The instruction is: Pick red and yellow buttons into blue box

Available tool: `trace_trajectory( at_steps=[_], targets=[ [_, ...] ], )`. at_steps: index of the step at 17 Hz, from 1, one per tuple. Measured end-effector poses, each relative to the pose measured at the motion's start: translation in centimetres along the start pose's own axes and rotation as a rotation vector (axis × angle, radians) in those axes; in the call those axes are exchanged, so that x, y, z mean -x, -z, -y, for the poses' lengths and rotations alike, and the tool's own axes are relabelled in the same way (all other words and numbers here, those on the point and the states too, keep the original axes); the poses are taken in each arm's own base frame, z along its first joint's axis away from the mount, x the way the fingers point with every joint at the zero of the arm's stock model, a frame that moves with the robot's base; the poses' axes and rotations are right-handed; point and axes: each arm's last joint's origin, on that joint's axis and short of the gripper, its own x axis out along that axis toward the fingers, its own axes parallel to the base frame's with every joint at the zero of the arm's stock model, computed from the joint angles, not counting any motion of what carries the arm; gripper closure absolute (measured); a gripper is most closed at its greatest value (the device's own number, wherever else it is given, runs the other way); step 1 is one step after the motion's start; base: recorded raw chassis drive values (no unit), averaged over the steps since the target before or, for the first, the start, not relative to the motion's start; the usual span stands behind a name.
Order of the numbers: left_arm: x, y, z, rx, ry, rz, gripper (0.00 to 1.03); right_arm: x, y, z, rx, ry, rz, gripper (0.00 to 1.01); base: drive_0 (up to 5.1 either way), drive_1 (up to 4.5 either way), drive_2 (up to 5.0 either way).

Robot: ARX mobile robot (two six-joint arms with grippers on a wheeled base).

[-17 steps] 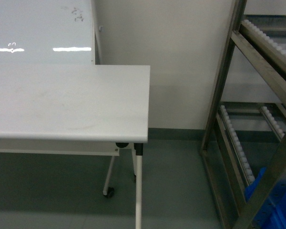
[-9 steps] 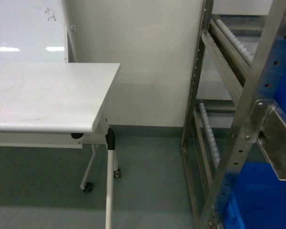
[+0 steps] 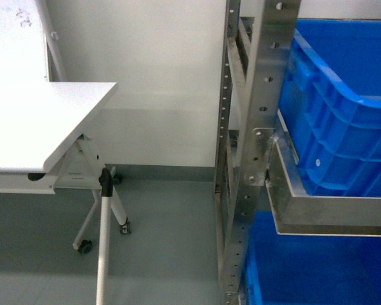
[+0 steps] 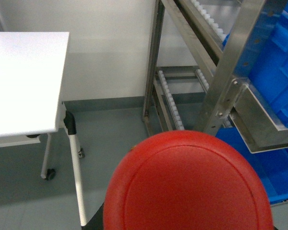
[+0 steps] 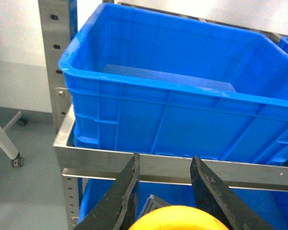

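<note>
The red button's (image 4: 192, 187) cap fills the lower half of the left wrist view, held right up at the camera; the left gripper's fingers are hidden behind it. In the right wrist view the yellow button (image 5: 180, 219) sits between the black fingers (image 5: 121, 191) of my right gripper (image 5: 164, 165), which is shut on it. The blue box (image 5: 182, 115) stands on a steel rack shelf just ahead of the right gripper, and its inside looks empty. The head view shows the blue box (image 3: 343, 108) at upper right and neither gripper.
A steel roller rack (image 3: 254, 127) carries the box, with its shelf rail (image 5: 173, 165) between the right gripper and the box wall. Another blue crate (image 3: 317, 267) sits on the level below. A white table (image 3: 32, 127) on castors stands at left over grey floor (image 3: 165, 241).
The head view has swung right. The table slid to the left edge, and the rack with the blue box came in large on the right.
</note>
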Motion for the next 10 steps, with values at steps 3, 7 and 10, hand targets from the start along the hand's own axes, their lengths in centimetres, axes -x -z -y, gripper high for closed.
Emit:
trace_trajectory(
  at_steps=[3, 7, 10],
  targets=[
    [0.00, 0.00, 0.00, 0.000, 0.000, 0.000, 0.78, -0.01, 0.00, 0.00, 0.000, 0.000, 0.000, 0.71, 5.1, -2.30, -2.3],
    [0.00, -0.01, 0.00, 0.000, 0.000, 0.002, 0.78, -0.01, 0.01, 0.00, 0.000, 0.000, -0.001, 0.71, 5.0, -2.46, -2.5],
    [0.01, 0.00, 0.00, 0.000, 0.000, 0.000, 0.78, -0.01, 0.04, -0.01, 0.001, 0.000, -0.004, 0.71, 5.1, -2.33, -2.3]
  ],
)
